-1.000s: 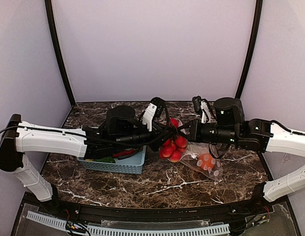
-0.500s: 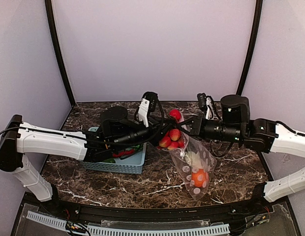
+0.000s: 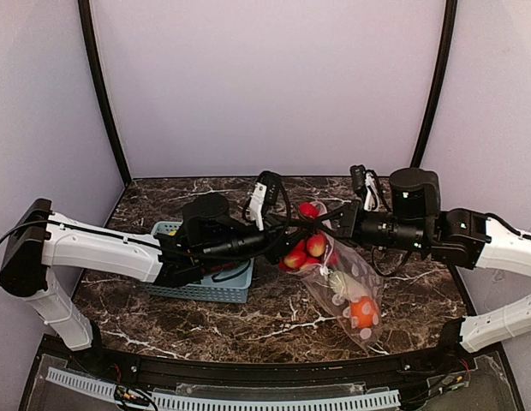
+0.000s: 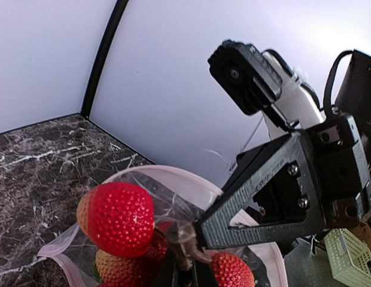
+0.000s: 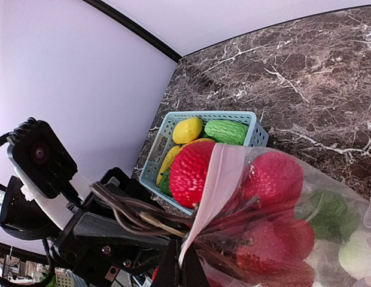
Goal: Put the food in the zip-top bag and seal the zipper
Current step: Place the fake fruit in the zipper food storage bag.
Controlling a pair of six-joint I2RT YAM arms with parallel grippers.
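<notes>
The clear dotted zip-top bag point(image 3: 334, 300) hangs between my two grippers above the table. A white radish point(image 3: 343, 283) and an orange point(image 3: 364, 312) lie low in it. A bunch of red lychees point(image 3: 306, 250) sits at its mouth; one lychee point(image 4: 116, 218) shows large in the left wrist view. My left gripper point(image 3: 281, 244) is shut on the bunch's brown stem point(image 4: 184, 239) at the bag mouth. My right gripper point(image 3: 336, 225) is shut on the bag's pale pink zipper strip point(image 5: 216, 176). The bag's rim point(image 4: 173, 176) arcs open behind the lychees.
The light blue lattice basket point(image 3: 221, 293) stands on the marble table under my left arm, holding yellow point(image 5: 188, 129) and green point(image 5: 227, 131) toy produce. Purple walls close in the back and both sides.
The bag has been lifted off the table and now hangs, with the orange and radish slid to its bottom. Both grippers have shifted slightly right.
</notes>
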